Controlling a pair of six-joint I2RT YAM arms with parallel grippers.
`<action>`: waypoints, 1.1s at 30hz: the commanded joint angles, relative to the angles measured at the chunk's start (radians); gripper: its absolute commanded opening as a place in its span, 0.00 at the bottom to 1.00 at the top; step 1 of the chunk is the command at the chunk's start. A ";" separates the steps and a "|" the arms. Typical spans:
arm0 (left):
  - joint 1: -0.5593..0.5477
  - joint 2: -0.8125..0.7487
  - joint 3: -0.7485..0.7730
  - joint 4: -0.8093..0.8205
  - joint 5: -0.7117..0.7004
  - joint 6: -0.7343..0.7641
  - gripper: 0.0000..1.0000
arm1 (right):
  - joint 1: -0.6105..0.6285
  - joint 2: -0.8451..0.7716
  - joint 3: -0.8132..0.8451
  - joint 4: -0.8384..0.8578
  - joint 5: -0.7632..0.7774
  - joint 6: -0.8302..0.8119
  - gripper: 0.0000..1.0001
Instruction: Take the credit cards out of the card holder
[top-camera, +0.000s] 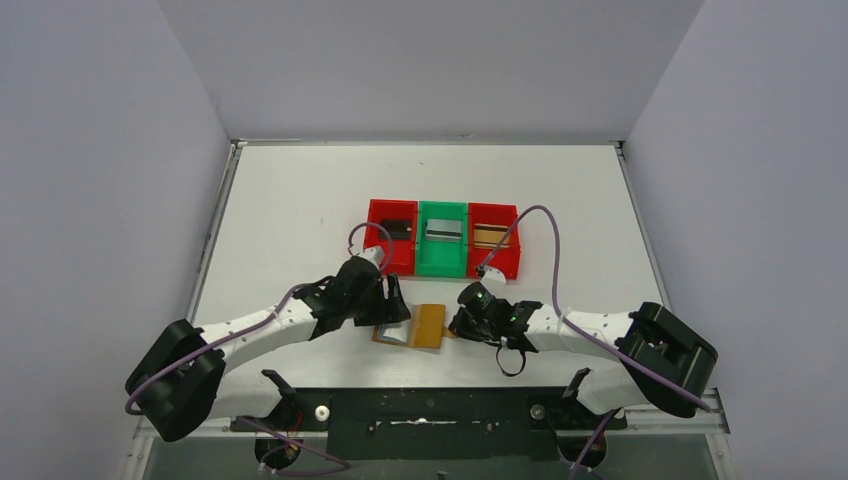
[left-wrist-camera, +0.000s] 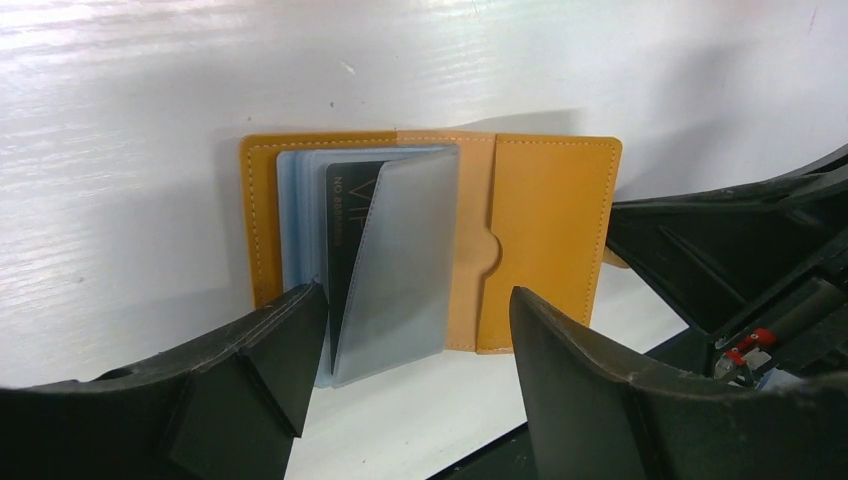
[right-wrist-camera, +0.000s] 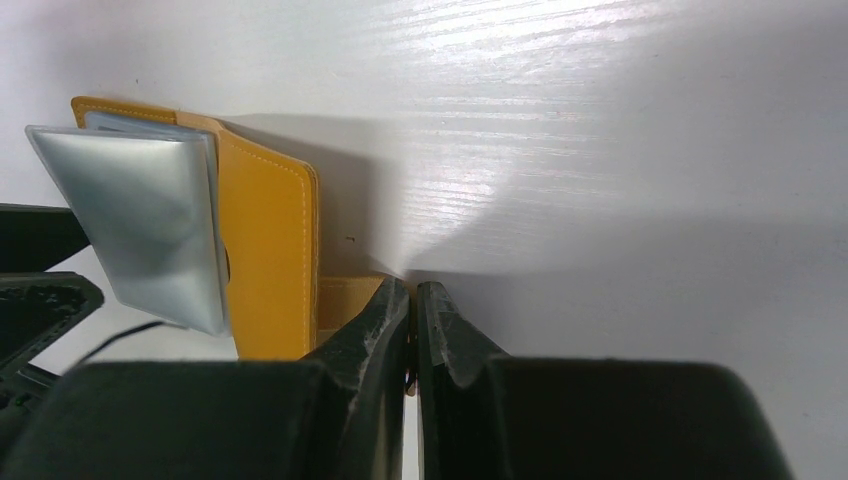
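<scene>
Card holder (left-wrist-camera: 545, 230) lies open on the table (top-camera: 300, 200), right between the two grippers. The left gripper (left-wrist-camera: 416, 295) is spread wide, one fingertip on either side of a raised clear sleeve (left-wrist-camera: 400, 260), and a black card (left-wrist-camera: 350, 225) is tucked just behind it. The right gripper (right-wrist-camera: 412, 295) is pinched tight on the snap tab (right-wrist-camera: 345, 300). Well beyond both sets of fingertips there's a row of bins (top-camera: 442, 268) holding a dark card (top-camera: 397, 229), a silver card (top-camera: 443, 231) and a gold-brown card (top-camera: 490, 237).
</scene>
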 joint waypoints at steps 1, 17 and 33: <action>-0.007 0.007 0.003 0.103 0.046 0.006 0.66 | 0.003 0.004 -0.006 -0.012 0.044 0.008 0.02; -0.009 -0.018 -0.006 0.221 0.241 0.012 0.57 | 0.003 0.045 0.018 0.000 0.031 0.000 0.03; -0.098 0.193 0.008 0.364 0.296 -0.019 0.54 | -0.002 -0.098 0.039 -0.030 0.070 0.013 0.19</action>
